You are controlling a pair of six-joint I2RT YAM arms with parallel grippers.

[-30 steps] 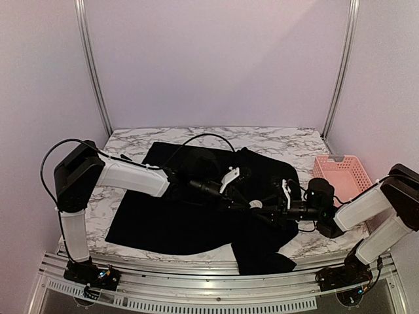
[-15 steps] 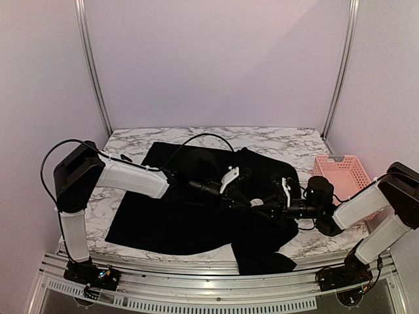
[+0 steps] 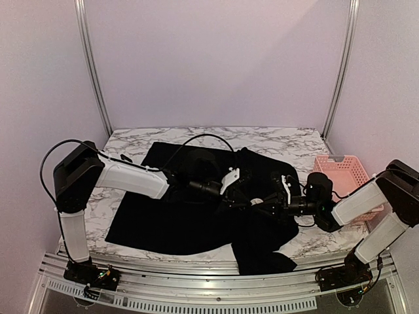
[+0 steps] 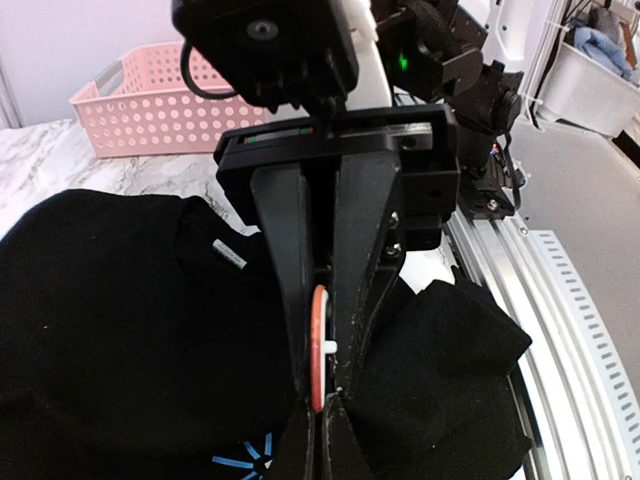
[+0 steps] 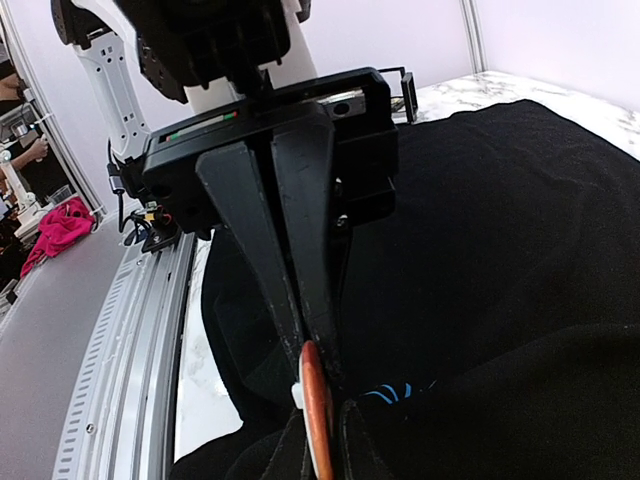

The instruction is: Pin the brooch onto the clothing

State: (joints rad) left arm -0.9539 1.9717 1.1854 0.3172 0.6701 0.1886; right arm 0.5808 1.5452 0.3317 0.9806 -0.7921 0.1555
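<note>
The black T-shirt point(image 3: 170, 216) lies spread on the marble table point(image 3: 275, 140). Its light-blue starburst mark point(image 4: 245, 458) shows beside the fingers, and also in the right wrist view point(image 5: 388, 392). The brooch point(image 4: 317, 340) is a thin orange and white disc with a white peg. My right gripper point(image 5: 322, 425) is shut on the brooch point(image 5: 318, 400), edge-on. My left gripper point(image 4: 322, 405) is shut, and its tips meet the brooch's edge head-on well above the shirt. In the top view both grippers, left point(image 3: 241, 198) and right point(image 3: 260, 205), meet over the shirt's right part.
A pink perforated basket point(image 3: 342, 173) stands at the table's right edge, also in the left wrist view point(image 4: 140, 95). A sleeve of the shirt hangs over the near table edge point(image 3: 262, 258) above the aluminium rail point(image 3: 196, 288). A black cable point(image 3: 203, 137) arcs over the left arm.
My right arm has moved slightly left and away from the near edge, bringing the brooch up against the left gripper's tips. The left arm has barely moved.
</note>
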